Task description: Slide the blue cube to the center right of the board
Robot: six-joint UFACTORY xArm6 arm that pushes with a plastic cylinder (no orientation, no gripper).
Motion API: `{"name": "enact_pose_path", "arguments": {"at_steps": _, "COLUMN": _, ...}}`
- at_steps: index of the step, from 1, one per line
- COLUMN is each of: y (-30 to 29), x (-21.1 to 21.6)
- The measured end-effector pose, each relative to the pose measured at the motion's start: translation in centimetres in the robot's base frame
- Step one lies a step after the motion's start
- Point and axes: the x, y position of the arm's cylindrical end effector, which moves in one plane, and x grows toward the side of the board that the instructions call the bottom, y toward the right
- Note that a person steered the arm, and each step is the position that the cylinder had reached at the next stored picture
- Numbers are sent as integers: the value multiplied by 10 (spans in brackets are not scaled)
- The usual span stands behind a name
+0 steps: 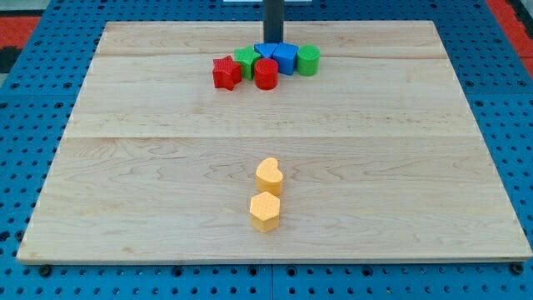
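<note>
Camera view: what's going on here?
A single arm with a rod is working a cluster of blocks near the view's top of the wooden board. My tip sits right behind the blue blocks, on their top side; contact can't be confirmed. Packed around them are a green block, a green cylinder, a red cylinder and a red star. Two yellow blocks sit apart, low in the middle. The blue cube is not at center right.
</note>
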Motion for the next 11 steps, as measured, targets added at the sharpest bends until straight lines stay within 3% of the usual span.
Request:
{"name": "enact_pose_path", "arguments": {"at_steps": 2, "y": 37, "x": 62}}
{"name": "enact_pose_path", "arguments": {"at_steps": 4, "y": 4, "x": 85}}
{"name": "enact_pose_path", "arguments": {"at_steps": 5, "y": 90, "x": 103}}
{"name": "enact_pose_path", "arguments": {"at_steps": 6, "y": 118, "x": 117}}
{"name": "enact_pose_path", "arguments": {"at_steps": 7, "y": 54, "x": 114}}
{"name": "enact_pose_path", "arguments": {"at_steps": 8, "y": 101, "x": 155}}
{"name": "enact_pose_path", "arguments": {"at_steps": 9, "y": 149, "x": 159}}
{"name": "enact_pose_path", "arguments": {"at_steps": 10, "y": 122, "x": 159}}
{"name": "enact_pose_path", "arguments": {"at_steps": 11, "y": 66, "x": 127}}
